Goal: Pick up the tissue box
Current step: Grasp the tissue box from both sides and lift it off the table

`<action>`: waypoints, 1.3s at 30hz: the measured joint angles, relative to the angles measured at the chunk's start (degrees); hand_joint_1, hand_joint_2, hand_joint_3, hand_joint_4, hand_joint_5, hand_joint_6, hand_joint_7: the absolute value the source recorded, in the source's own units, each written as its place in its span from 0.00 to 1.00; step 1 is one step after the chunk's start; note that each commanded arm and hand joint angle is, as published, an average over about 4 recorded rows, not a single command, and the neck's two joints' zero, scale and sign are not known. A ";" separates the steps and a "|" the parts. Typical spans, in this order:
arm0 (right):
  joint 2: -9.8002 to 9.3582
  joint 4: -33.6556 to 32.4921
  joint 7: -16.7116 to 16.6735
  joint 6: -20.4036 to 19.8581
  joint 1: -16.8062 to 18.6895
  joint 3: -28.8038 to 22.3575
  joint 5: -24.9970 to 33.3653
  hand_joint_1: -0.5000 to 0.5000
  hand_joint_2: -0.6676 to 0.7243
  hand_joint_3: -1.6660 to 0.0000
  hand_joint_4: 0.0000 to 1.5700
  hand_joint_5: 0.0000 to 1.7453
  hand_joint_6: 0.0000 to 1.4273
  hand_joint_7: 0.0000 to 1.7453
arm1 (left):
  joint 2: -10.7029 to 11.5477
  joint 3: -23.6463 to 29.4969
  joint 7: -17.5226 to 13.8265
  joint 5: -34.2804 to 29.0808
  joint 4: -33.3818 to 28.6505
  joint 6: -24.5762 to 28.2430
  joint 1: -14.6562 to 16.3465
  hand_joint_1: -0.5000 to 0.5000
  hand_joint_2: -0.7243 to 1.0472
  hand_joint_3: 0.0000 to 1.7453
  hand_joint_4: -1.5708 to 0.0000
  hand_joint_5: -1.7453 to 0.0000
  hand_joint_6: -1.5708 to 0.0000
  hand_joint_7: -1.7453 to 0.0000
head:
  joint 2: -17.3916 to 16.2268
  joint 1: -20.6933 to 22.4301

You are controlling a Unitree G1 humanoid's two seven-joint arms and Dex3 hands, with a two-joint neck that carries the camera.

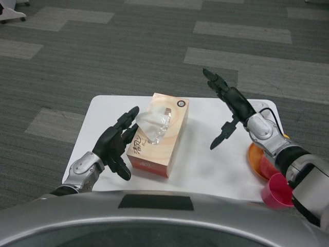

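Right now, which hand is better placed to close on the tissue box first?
Left. The left hand is open right at the near left side of the tissue box, fingers alongside it. The right hand is also open but raised, with bare table between it and the box.

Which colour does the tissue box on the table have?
The tissue box is pale orange and cream with a reddish lower edge, seen best in the head view.
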 measured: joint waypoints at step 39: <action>2.26 8.69 -0.79 0.52 -2.45 4.14 -0.01 0.04 0.64 0.90 0.00 0.00 0.00 0.00 | -0.35 -7.33 0.40 2.25 0.47 0.86 -7.41 1.00 0.20 0.05 1.00 1.00 1.00 1.00 | 0.03 -2.25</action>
